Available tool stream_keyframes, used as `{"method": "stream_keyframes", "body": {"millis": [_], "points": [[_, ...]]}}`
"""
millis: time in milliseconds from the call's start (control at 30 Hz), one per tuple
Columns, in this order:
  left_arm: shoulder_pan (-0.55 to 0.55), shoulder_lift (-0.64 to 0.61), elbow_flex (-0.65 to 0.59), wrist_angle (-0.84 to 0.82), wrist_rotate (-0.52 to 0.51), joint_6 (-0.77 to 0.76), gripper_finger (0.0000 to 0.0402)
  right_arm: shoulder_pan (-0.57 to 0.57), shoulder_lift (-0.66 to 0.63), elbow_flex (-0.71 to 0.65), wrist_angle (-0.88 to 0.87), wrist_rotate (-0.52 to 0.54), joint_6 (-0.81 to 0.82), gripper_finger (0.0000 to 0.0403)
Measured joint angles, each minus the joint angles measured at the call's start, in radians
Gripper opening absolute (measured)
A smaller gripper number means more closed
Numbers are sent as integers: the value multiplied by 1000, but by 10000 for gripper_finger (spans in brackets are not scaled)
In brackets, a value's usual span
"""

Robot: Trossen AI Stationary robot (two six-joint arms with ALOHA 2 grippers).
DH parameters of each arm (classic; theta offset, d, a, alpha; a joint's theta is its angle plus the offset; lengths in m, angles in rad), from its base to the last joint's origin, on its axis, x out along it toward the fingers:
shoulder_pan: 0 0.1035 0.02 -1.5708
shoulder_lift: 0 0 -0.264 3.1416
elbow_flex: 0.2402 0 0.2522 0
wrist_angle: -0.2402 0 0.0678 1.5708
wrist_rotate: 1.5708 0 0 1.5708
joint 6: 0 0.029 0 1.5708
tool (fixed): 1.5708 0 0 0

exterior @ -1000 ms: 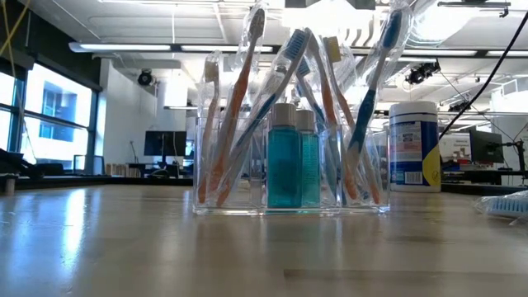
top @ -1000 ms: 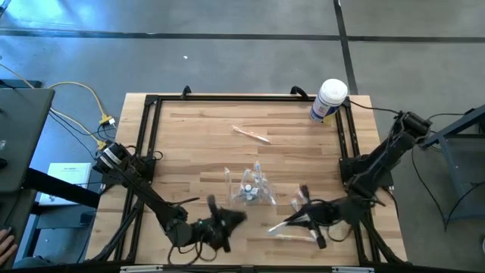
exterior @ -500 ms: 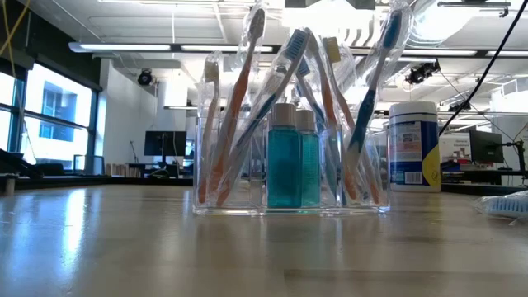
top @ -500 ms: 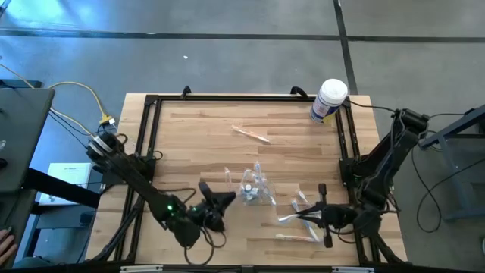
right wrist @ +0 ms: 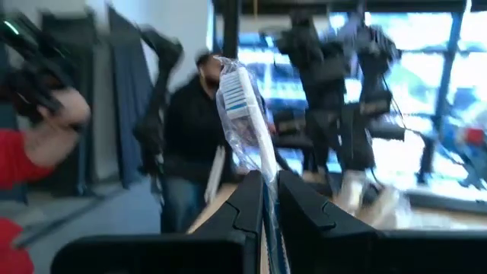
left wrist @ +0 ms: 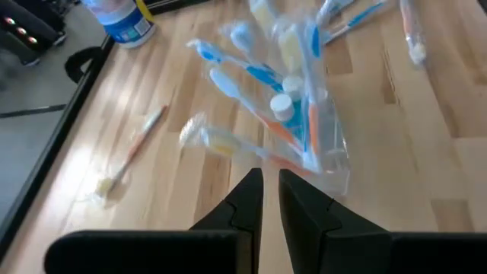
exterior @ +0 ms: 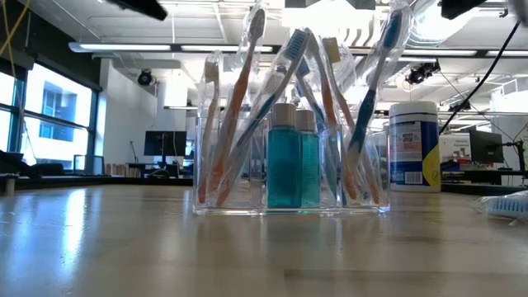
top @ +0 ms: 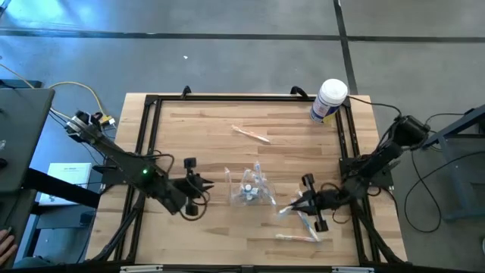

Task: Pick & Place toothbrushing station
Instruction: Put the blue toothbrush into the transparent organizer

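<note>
My toothbrushing station [exterior: 290,165] stands upright on the table [exterior: 165,247], white tub [exterior: 412,147] just right behind.

Four cameras: one overhead, one at table level, two on the wrists.
Overhead looks straight down; the low one sits close to the toothbrushing station [exterior: 290,124], shared with the overhead and left wrist views.

No text, brand, number or sign is legible in any view. The white tub [exterior: 413,146] at the far right corner of the table carries a blue label with a yellow patch; its print shows only as fine, unreadable lines. The same label in the high view [top: 324,108] is too small to make out. The two teal bottles [exterior: 292,157] in the clear holder [exterior: 289,165] show no readable print.
</note>
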Motion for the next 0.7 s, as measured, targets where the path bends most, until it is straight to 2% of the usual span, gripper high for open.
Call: {"method": "stream_keyframes", "body": {"millis": [133,267,367,467,533,633,700], "points": [[-41,-70,-128,133,-36,-16,37,-132,129,-23,195,-177,6,20],[-92,-105,-293,450,-55,29,37,-231,240,15,219,-329,61,20],[-113,-95,-414,776,-56,96,37,-271,270,64,217,-345,88,20],[-121,-59,-502,1046,-52,143,37,-283,273,105,214,-415,82,20],[-123,-35,-535,1167,-51,163,37,-283,273,125,215,-456,70,20],[-122,7,-548,1257,-45,168,37,-283,266,156,214,-488,51,20],[-120,44,-547,1315,12,171,37,-283,266,178,200,-492,52,20]]}}
